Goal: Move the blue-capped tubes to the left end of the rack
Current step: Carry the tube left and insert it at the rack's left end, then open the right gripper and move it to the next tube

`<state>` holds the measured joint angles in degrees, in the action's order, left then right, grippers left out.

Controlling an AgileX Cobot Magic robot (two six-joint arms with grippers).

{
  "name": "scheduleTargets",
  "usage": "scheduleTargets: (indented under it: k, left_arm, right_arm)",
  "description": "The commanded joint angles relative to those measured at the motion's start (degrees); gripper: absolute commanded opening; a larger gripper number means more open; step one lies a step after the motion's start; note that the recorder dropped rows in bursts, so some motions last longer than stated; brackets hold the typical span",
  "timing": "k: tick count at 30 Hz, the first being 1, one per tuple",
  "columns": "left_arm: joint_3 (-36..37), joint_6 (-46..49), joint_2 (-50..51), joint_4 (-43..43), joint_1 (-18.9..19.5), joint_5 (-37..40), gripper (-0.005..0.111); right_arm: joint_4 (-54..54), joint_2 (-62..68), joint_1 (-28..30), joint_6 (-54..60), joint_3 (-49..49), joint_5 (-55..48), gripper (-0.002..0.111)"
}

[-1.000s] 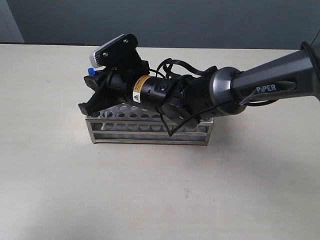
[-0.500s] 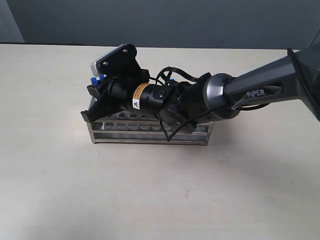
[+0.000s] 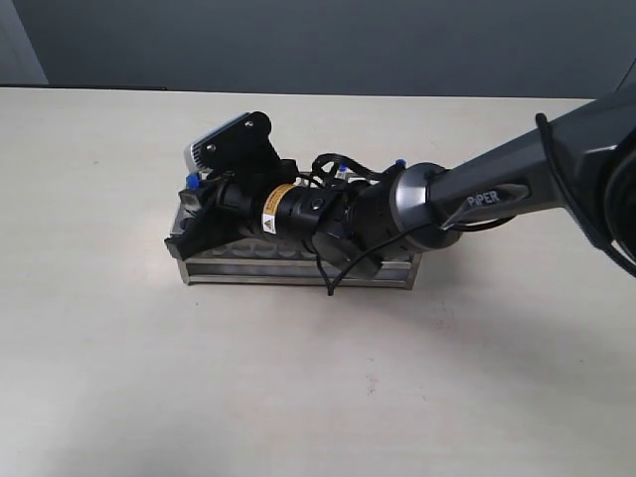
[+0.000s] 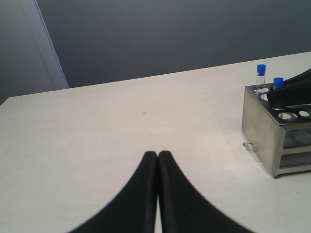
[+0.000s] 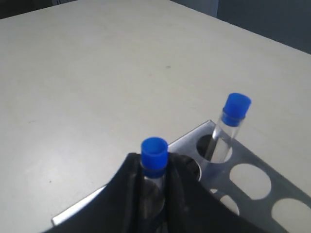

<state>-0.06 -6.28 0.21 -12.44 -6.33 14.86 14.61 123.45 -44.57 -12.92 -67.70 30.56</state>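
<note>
Tube sinks at left end of rack
Right gripper clamps it, now lower than before; seating looks near; then release.

The counter is a plain pale cream; the rack is shiny silver steel, patterned with rows of round holes; the right hand is matt black; the tube between its fingers is clear with a bright blue cap; the second tube just beyond that hand is capped the same blue; the left hand is black too; the arm behind the right hand is dark grey with white lettering and a yellow label; the wall is slate blue-grey.
</note>
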Motion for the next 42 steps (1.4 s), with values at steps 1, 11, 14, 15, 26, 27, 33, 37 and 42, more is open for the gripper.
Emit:
scheduleTargets:
  k: [1,11,14,15,26,27,33,37,42]
  left_arm:
    - [0.1,-0.2,-0.2,-0.3,0.0,-0.1,0.0]
    - [0.1,-0.2,-0.2,-0.3,0.0,-0.1,0.0]
    - [0.1,-0.2,-0.2,-0.3,0.0,-0.1,0.0]
    - [0.1,-0.2,-0.2,-0.3,0.0,-0.1,0.0]
    - [0.1,-0.2,-0.2,-0.3,0.0,-0.1,0.0]
    - [0.1,-0.2,-0.2,-0.3,0.0,-0.1,0.0]
    - [0.1,-0.2,-0.2,-0.3,0.0,-0.1,0.0]
    - [0.1,-0.2,-0.2,-0.3,0.0,-0.1,0.0]
    - [0.1,-0.2,-0.2,-0.3,0.0,-0.1,0.0]
  right_arm:
    - [-2.5,0.2,0.6,1.0,0.0,-2.1,0.013]
    - [-2.5,0.2,0.6,4.2,0.0,-2.1,-0.001]
    - [-3.4,-0.1,0.6,4.2,0.0,-2.1,-0.001]
    - [-3.4,-0.3,0.6,4.2,0.0,-2.1,-0.001]
    - [-3.4,-3.0,0.6,4.4,0.0,-1.9,0.057]
    - [-3.4,-3.2,0.6,4.4,0.0,-2.1,0.057]
    - [-3.4,-4.8,0.6,4.4,0.0,-3.6,0.057]
    - [-3.4,-6.4,0.6,4.4,0.0,-5.0,0.057]
    - [-3.4,-8.5,0.6,5.9,0.0,-7.2,0.057]
